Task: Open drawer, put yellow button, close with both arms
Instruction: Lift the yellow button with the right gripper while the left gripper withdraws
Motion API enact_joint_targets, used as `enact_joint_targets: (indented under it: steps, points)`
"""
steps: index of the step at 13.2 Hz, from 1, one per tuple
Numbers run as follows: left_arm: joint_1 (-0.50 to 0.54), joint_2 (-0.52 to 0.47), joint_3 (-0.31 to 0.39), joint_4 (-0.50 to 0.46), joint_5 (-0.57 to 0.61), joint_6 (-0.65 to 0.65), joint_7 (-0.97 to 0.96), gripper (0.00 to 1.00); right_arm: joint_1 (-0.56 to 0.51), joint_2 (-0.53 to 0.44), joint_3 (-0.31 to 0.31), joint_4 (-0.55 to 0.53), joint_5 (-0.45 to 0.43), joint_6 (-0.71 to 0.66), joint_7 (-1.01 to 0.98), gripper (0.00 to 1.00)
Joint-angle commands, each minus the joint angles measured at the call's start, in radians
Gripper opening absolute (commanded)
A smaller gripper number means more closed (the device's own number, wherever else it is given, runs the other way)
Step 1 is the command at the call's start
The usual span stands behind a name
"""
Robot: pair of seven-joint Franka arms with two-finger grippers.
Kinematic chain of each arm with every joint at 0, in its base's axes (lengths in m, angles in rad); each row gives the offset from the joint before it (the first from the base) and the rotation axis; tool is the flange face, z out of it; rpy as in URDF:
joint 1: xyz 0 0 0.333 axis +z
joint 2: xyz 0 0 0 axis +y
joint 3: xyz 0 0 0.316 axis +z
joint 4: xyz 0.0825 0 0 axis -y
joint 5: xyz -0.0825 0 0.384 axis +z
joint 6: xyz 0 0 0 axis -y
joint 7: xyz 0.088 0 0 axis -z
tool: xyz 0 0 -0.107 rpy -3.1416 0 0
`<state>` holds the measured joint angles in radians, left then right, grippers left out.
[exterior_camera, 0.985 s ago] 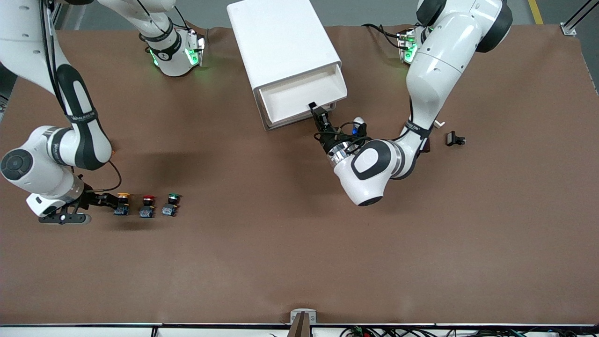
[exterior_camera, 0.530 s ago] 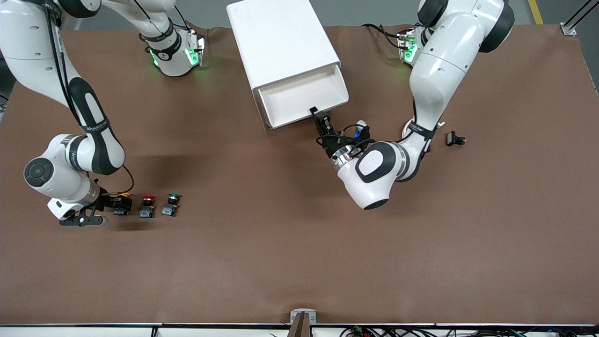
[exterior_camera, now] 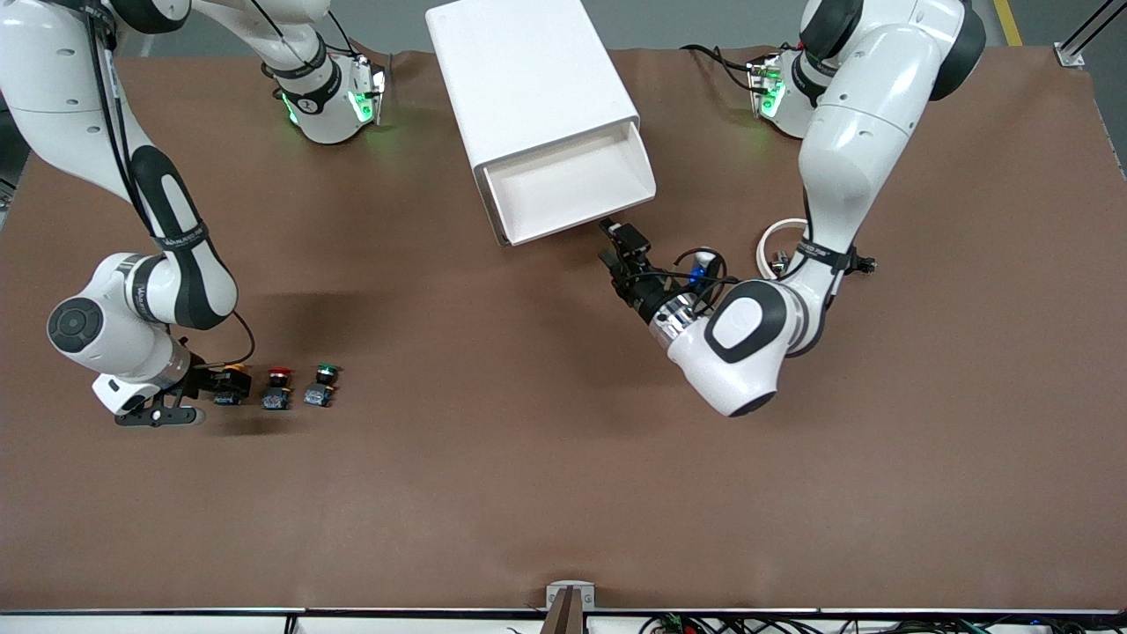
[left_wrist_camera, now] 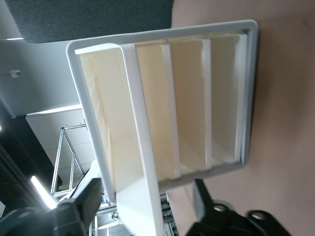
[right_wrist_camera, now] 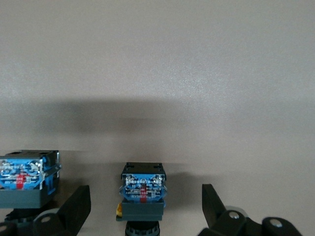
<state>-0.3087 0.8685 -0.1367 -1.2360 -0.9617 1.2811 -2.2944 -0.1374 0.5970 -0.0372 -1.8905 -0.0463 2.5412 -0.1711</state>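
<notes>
- top drawer (exterior_camera: pixel 570 187) pulled out of the white cabinet (exterior_camera: pixel 528 79), looks empty
- left gripper (exterior_camera: pixel 623 244) just off the drawer's front edge, fingers spread, holding nothing
- right gripper (exterior_camera: pixel 220 383) low over the surface (exterior_camera: pixel 563 493), fingers wide either side of the yellow button (right_wrist_camera: pixel 142 192), contact unclear
- yellow button on the surface toward the right arm's end, in a row with the red button (exterior_camera: pixel 278 388) and green button (exterior_camera: pixel 322 386)

red-capped button (exterior_camera: pixel 278 388) and green-capped button (exterior_camera: pixel 322 386) sit side by side on the brown surface (exterior_camera: pixel 528 458), white ring (exterior_camera: pixel 777 244) toward the left arm's end
</notes>
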Motion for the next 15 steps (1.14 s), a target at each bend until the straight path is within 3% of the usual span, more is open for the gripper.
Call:
enact_joint_targets:
  steps: [1, 3, 4, 5, 6, 7, 8, 10, 12, 15]
  points:
    - [0.069, -0.013, -0.001, 0.041, 0.014, -0.002, 0.12, 1.0, -0.019, 0.017, 0.016, 0.007, 0.019, -0.001, -0.007, 1.0]
    - [0.13, -0.014, 0.002, 0.041, 0.017, -0.002, 0.22, 1.0, -0.019, 0.021, 0.016, 0.008, 0.029, -0.001, -0.011, 1.0]
    - [0.144, -0.02, 0.006, 0.044, 0.047, -0.002, 0.254, 1.0, -0.019, 0.021, 0.016, 0.008, 0.029, -0.001, -0.013, 0.92]
    - [0.146, -0.034, 0.023, 0.044, 0.088, -0.002, 0.291, 1.0, -0.019, 0.021, 0.016, 0.008, 0.029, -0.002, -0.015, 0.66]
    - [0.146, -0.046, 0.031, 0.044, 0.153, -0.002, 0.344, 1.0, -0.019, 0.023, 0.016, 0.008, 0.029, -0.002, -0.013, 0.33]
    - [0.148, -0.06, 0.032, 0.044, 0.219, -0.002, 0.402, 1.0, -0.019, 0.021, 0.016, 0.008, 0.029, -0.002, -0.013, 0.1]
    - [0.149, -0.072, 0.032, 0.044, 0.291, -0.002, 0.456, 1.0, -0.019, 0.021, 0.016, 0.008, 0.029, -0.004, -0.011, 0.0]
    - [0.151, -0.089, 0.034, 0.047, 0.439, 0.0, 0.531, 1.0, -0.013, 0.02, 0.016, 0.013, 0.037, -0.015, -0.004, 0.0]
    - [0.142, -0.123, 0.032, 0.049, 0.634, 0.0, 0.634, 1.0, -0.001, -0.003, 0.022, 0.03, 0.098, -0.082, 0.004, 0.0]
    - [0.129, -0.198, 0.02, 0.046, 0.889, 0.0, 0.888, 1.0, 0.063, -0.092, 0.023, 0.16, 0.131, -0.434, 0.186, 0.0]
